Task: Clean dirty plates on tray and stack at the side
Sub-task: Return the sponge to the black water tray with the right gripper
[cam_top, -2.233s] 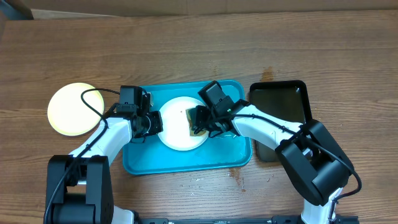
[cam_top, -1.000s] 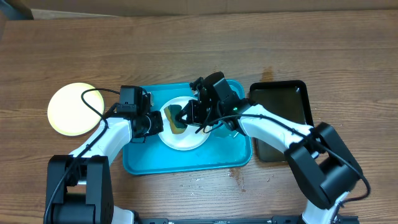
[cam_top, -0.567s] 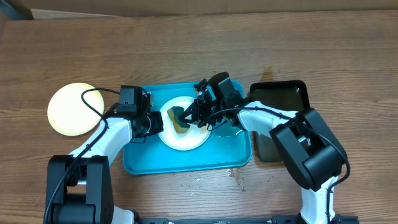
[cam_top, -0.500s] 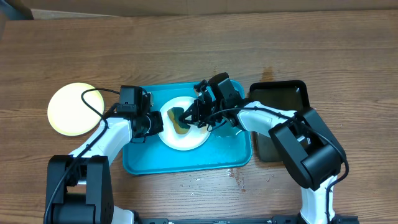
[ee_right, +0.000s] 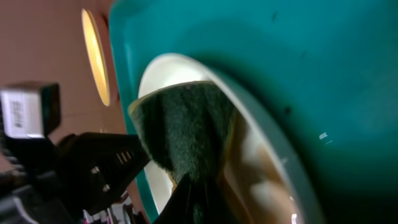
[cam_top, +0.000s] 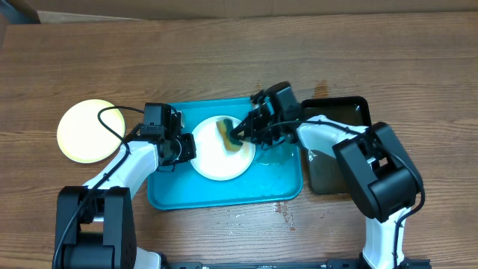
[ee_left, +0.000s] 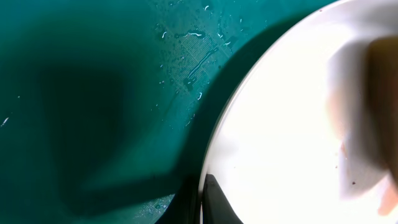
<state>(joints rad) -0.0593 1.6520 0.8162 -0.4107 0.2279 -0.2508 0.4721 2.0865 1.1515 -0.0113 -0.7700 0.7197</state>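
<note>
A white plate lies in the turquoise tray. My left gripper is shut on the plate's left rim; in the left wrist view its fingers pinch the white plate edge over the tray floor. My right gripper is shut on a green and yellow sponge pressed on the plate's upper right part. In the right wrist view the dark sponge lies against the plate. A pale yellow-green plate lies on the table left of the tray.
A glossy black tray lies right of the turquoise tray, under my right arm. Water drops wet the tray floor. The wooden table stretches behind the tray.
My right gripper has swept the sponge from the plate's middle left up and right to its upper right rim. The left gripper has held still on the plate rim.
</note>
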